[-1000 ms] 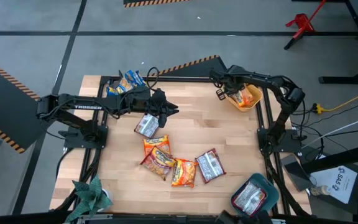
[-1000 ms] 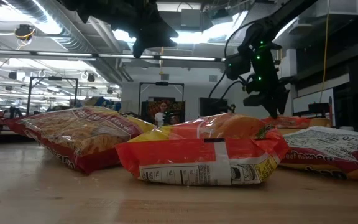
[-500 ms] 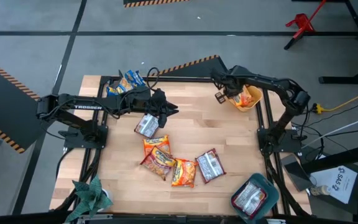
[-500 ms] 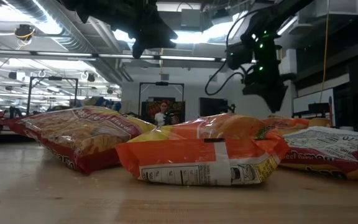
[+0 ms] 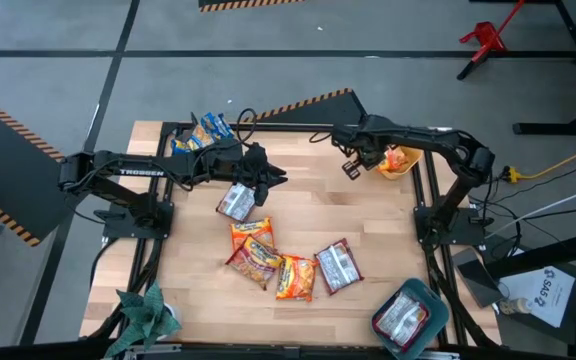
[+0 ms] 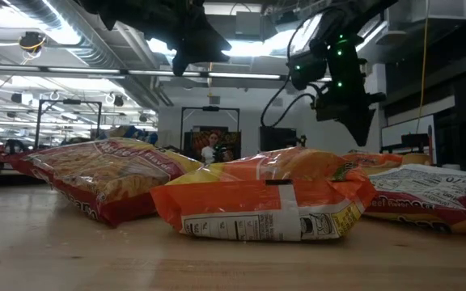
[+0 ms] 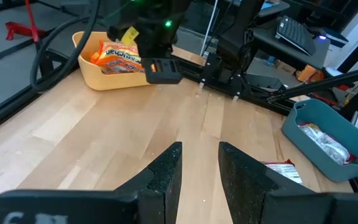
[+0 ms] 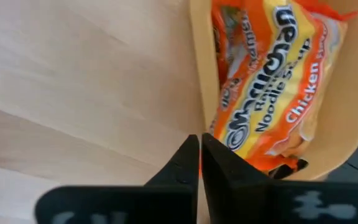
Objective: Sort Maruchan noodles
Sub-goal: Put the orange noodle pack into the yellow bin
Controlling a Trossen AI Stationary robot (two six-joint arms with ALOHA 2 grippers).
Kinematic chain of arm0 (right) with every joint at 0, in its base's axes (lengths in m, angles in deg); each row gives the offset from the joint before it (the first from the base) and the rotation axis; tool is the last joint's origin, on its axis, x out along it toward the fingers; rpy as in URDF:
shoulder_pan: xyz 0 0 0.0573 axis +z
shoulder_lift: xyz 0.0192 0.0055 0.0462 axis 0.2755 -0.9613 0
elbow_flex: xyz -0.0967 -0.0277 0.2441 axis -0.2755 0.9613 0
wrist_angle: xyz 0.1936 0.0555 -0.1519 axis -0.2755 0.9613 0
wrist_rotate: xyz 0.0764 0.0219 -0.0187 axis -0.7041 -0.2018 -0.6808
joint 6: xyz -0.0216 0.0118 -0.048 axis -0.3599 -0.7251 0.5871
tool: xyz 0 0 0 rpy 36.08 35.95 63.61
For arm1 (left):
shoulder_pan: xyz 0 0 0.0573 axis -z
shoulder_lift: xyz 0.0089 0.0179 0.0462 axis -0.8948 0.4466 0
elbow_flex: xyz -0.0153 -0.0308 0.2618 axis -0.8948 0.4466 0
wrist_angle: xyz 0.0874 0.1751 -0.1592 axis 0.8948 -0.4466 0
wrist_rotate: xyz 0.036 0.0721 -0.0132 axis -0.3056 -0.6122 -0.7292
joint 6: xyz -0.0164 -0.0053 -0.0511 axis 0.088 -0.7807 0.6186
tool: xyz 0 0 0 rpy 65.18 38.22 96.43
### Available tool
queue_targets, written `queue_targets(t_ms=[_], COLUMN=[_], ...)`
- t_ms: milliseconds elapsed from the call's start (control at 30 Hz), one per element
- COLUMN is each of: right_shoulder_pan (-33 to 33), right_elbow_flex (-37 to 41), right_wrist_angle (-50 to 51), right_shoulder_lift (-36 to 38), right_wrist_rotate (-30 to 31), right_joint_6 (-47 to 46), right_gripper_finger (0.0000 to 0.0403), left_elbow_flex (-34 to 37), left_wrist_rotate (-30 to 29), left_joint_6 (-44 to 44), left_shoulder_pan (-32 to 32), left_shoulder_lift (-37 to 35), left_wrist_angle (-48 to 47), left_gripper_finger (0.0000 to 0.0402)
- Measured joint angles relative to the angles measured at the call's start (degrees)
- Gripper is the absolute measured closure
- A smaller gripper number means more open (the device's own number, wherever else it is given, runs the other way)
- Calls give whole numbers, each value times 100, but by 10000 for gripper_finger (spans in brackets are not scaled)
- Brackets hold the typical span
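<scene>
Several Maruchan packets lie flat mid-table: a silver one [image 5: 236, 201], orange ones [image 5: 251, 232] [image 5: 295, 277] and a silver-red one [image 5: 337, 266]. In the low view an orange packet [image 6: 257, 198] lies nearest. Another orange packet [image 8: 266, 81] lies in the yellow bin [image 5: 405, 171]. Blue packets [image 5: 203, 132] sit in the bin at the far left corner. My left gripper [image 5: 273, 178] [image 7: 201, 149] hovers open above the table, just beyond the silver packet. My right gripper [image 5: 349, 166] [image 8: 200, 140] is shut on nothing, above bare wood beside the yellow bin's rim [image 8: 197, 62].
A teal bin [image 5: 423, 293] at the near right corner holds a silver packet [image 5: 402, 318]. A dark frame runs along the table's edges [image 5: 298, 126]. Bare wood lies between the two grippers [image 5: 313, 195]. A green potted plant [image 5: 146, 312] sits at the near left corner.
My right gripper has moved a little toward the table's near edge, and now hangs over bare wood. The left arm and the packets have kept still.
</scene>
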Motion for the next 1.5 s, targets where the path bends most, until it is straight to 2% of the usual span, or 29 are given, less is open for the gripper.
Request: queue_targets(t_ms=[200, 467, 767, 1033, 1300, 1500], right_shoulder_pan=[-126, -439, -490, -546, -958, -1003], right_elbow_flex=[61, 800, 925, 925, 925, 925], right_wrist_angle=[110, 247, 182, 28, 213, -199], right_shoulder_lift=[-182, -168, -154, -153, -149, -147], right_wrist_rotate=[64, 311, 1019, 1019, 733, 673], right_joint_6=[165, 297, 297, 319, 275, 438], right_gripper_finger=[401, 402, 402, 402, 402, 402], left_elbow_flex=[0, 0, 0, 0, 0, 0], left_wrist_rotate=[0, 28, 105, 105, 105, 105], left_joint_6=[0, 4, -17, -20, -17, -21], left_shoulder_pan=[0, 0, 0, 0, 0, 0], left_shoulder_lift=[0, 2, 2, 2, 2, 2], left_wrist_angle=[-4, -129, -129, -129, -129, -131], left_gripper_finger=[302, 302, 302, 302, 302, 302])
